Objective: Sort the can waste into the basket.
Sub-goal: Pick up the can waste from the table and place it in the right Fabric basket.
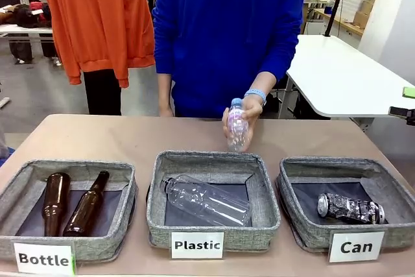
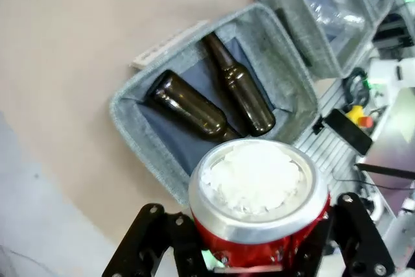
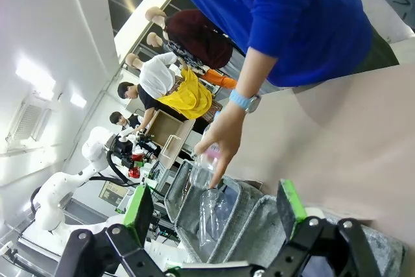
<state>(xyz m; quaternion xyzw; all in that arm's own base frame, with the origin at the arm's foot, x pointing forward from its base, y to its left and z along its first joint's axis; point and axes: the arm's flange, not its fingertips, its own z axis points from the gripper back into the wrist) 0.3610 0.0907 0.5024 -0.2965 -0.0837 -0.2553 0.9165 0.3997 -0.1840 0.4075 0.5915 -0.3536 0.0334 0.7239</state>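
Clamping red can (image 2: 258, 205), left jaws, markings hidden

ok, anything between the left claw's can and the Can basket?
Possibly. The red can is beside the Bottle basket; the path to the Can basket crosses the Plastic basket, where a person's hand holds a small bottle at its far rim.

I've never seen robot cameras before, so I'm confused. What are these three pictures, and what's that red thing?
A two-armed robot sorts rubbish with a person. The front picture looks across the table at the Bottle basket, Plastic basket and Can basket. A black-and-silver can lies in the Can basket. The person's hand holds a small plastic bottle. The other pictures come from cameras on the robot's wrists. The left claw grips a red can beside the Bottle basket. The right claw is open.
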